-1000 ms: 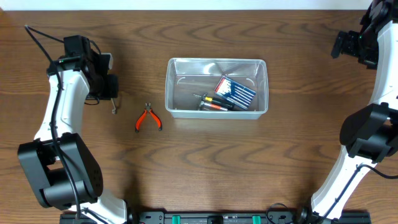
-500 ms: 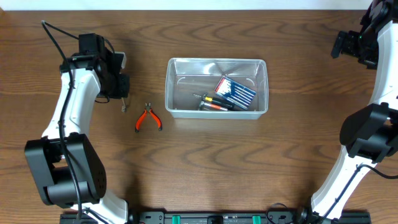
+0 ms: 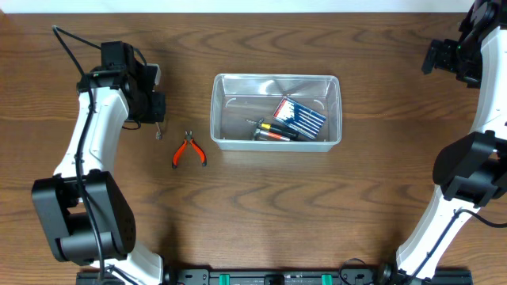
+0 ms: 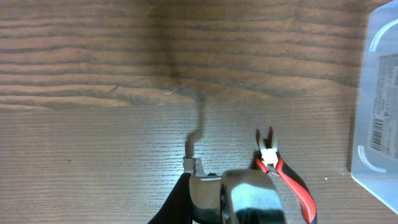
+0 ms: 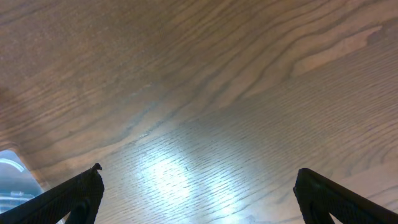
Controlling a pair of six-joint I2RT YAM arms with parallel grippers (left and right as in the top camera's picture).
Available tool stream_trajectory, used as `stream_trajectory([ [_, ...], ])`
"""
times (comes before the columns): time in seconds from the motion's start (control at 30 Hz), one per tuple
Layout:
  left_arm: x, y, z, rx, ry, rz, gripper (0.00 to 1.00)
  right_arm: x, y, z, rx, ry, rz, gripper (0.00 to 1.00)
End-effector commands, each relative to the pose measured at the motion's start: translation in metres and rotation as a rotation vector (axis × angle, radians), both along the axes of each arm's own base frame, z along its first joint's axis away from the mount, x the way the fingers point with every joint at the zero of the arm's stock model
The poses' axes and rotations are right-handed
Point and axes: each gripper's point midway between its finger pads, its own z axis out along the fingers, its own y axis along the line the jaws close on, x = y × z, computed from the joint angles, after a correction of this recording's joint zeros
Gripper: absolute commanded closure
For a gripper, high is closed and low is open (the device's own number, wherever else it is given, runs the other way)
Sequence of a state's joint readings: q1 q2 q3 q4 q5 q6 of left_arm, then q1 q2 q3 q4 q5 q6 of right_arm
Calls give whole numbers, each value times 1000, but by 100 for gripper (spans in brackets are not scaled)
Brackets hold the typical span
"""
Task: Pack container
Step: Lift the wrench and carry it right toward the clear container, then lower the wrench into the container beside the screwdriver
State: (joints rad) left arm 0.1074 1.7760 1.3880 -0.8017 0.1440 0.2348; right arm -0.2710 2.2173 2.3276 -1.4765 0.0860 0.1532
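Left wrist view cuts off the left gripper at the lower edge. Its jaws are closed on a small metal part, type not discernible. The container sits at table centre, to the right of this gripper, with the orange-handled pliers between them. Its long axis runs left-right. The right gripper is spread wide, empty, well apart.
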Motion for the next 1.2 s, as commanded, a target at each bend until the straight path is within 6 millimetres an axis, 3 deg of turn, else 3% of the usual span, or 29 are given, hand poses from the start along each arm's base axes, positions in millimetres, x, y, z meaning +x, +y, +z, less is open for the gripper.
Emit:
stream_trajectory([
  [0.0,7,-2,33,0,-96,6,94,-2,-3,2,-7,-3,-17,1],
  [0.27,6,-2,49,-5,-137,22,94,-2,-4,2,-7,-3,-17,1],
  [0.83,0,-56,125,-85,-361,-115,94,-1,-3,2,-7,-3,-15,1],
  [1.17,-16,-85,174,-116,-497,-175,94,-1,-3,2,-7,-3,-15,1],
])
